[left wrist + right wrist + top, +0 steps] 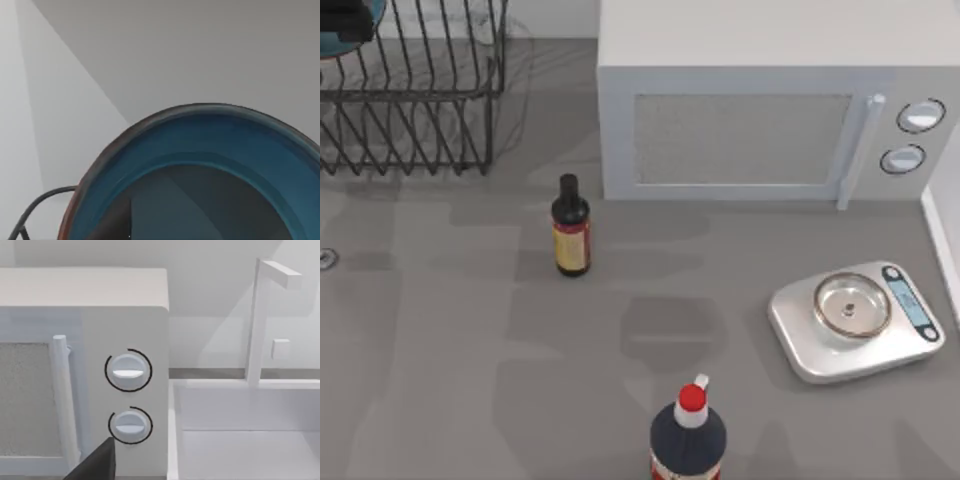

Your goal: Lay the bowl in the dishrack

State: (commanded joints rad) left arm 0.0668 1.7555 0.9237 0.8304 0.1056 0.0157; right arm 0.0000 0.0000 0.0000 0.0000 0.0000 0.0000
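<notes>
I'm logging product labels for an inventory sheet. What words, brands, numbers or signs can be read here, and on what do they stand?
None can be read.
Dark bottle: yellow and red label, print too small to read.
Red-capped bottle: label band cut off at the picture's edge, unreadable.
Scale: display panel shows no digits.
Microwave: two dials without readable markings.

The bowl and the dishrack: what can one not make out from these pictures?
- Bowl: cut off by the top view's upper left corner; whether it rests in the dishrack is unclear.
- Bowl in the left wrist view: lower part cut off.
- Dishrack: left end cut off in the top view.
</notes>
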